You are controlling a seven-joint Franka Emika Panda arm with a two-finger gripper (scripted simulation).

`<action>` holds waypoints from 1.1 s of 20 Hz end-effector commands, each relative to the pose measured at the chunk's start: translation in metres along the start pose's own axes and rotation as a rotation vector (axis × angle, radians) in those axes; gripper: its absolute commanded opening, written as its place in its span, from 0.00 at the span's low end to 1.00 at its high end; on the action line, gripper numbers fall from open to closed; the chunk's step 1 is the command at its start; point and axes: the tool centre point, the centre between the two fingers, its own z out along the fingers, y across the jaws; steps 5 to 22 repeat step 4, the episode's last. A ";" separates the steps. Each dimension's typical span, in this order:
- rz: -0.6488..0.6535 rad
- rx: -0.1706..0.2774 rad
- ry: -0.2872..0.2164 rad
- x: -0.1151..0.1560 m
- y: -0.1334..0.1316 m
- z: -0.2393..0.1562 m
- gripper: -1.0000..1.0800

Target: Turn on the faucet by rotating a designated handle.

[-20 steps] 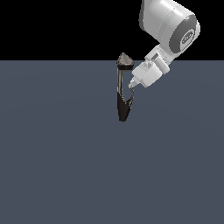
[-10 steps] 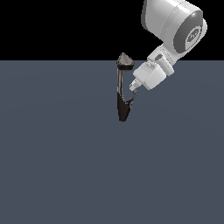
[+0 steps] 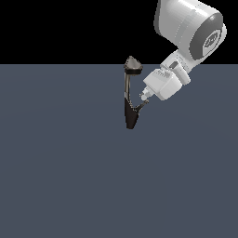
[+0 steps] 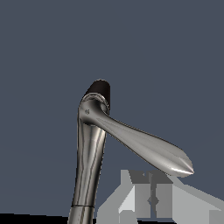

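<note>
A flat slate-grey floor (image 3: 60,176) fills the lower three quarters of the exterior view, with a plain black band above it. The whole left half and the bottom of that frame are bare floor, so there is wide open room on that side and below.

Just right of centre in the upper part stands the faucet (image 3: 128,93): a thin dark stem, a pale grey cone cap at the top crossing the line where floor meets black, and a black tapered base pointing downward. From near that base the handle (image 3: 139,107) branches off toward the exterior view's right as a short thin prong.

Right of it, the white robot arm (image 3: 188,28) comes down from the upper right corner, its boxy wrist block close beside the stem. The gripper (image 3: 144,98) sits at the tip of the prong, right against it as far as I can see; whether the jaws are apart or together I cannot tell.

In the wrist view the handle (image 4: 148,148) is a silvery tapered lever reaching out from the stem (image 4: 89,166), its point just above the grey gripper body (image 4: 151,199).
</note>
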 end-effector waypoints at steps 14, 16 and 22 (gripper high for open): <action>0.039 -0.007 0.004 0.050 0.023 0.002 0.00; 0.039 -0.007 0.004 0.050 0.023 0.002 0.00; 0.039 -0.007 0.004 0.050 0.023 0.002 0.00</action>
